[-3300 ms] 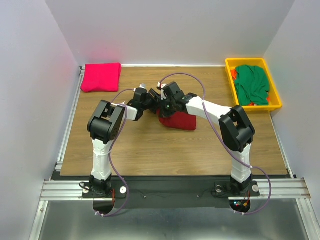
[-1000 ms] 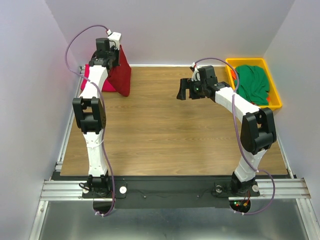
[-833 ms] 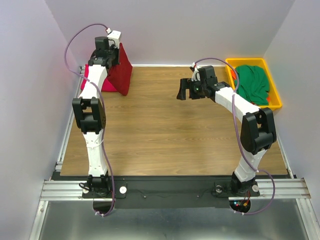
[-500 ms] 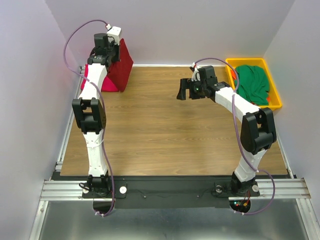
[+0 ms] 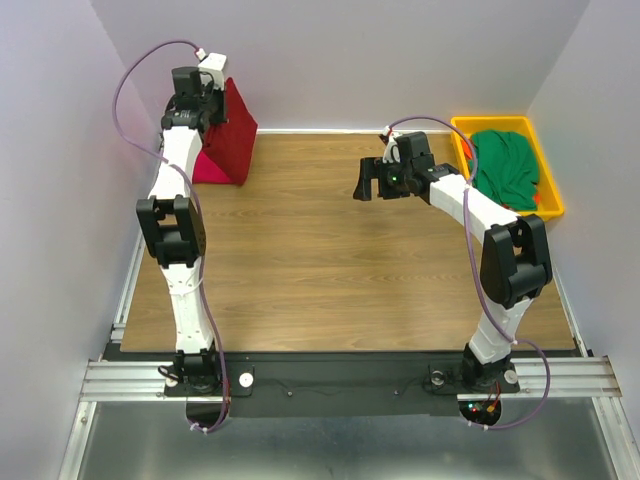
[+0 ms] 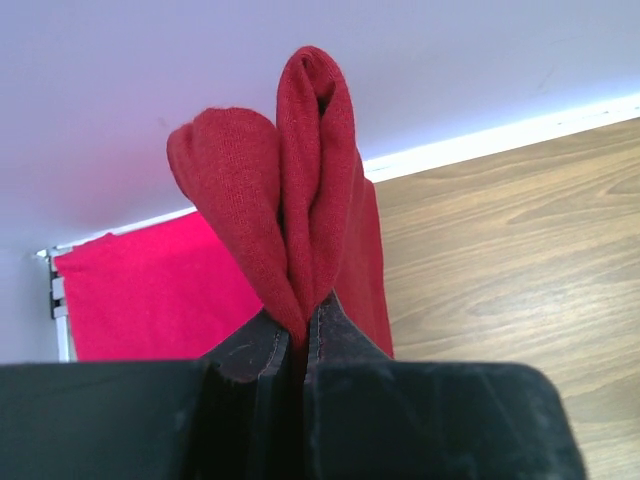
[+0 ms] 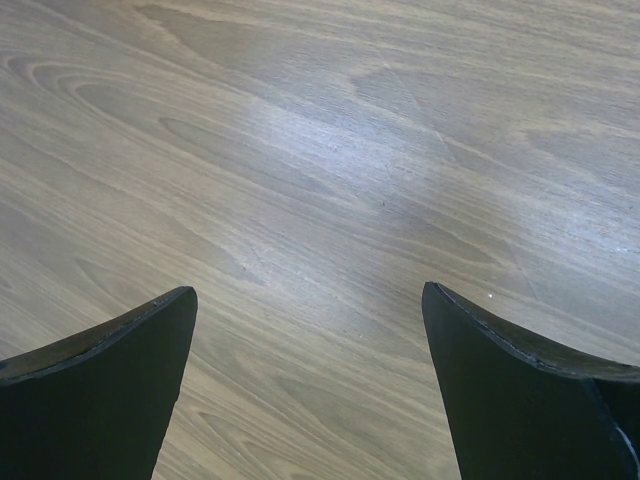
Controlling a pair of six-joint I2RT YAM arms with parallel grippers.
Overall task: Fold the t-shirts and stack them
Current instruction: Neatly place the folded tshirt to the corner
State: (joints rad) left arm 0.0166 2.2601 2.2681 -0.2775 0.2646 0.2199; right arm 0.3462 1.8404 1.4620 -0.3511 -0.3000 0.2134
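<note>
Three shirts: a dark red shirt (image 6: 300, 200), a pink shirt (image 5: 205, 168) and a green shirt (image 5: 505, 170), all plain soft cloth.
Dark red shirt: held up in the air at the far left corner, pinched by the left claw (image 6: 303, 335). It hangs as a thick folded bundle with a straight slanting edge. Up close the fine knit shows, and two rounded, doubled-over folds bulge side by side just past the fingers.
Left claw: clamped tight on the dark red shirt. Its two black fingers are pressed nearly together with only cloth between them.
Pink shirt: lying flat on the table (image 5: 330, 280) in the far left corner, smooth and square-edged. It sits under the hanging red bundle, which hides most of it from above.
Green shirt: crumpled in loose, rumpled folds inside the yellow bin (image 5: 495, 122).
Yellow bin: a rectangular hard plastic tray with a raised rim, at the far right corner of the table.
Right claw (image 7: 310, 300): fingers spread wide apart with nothing between them. The two dark, curved tips hang over bare wood, left of the bin and not touching it.
Table: wood-grain top, smooth, with long wavy grain lines and a pale sheen where the light falls.
Walls (image 5: 340, 60): plain, pale and matte, closing in the back and both sides.
</note>
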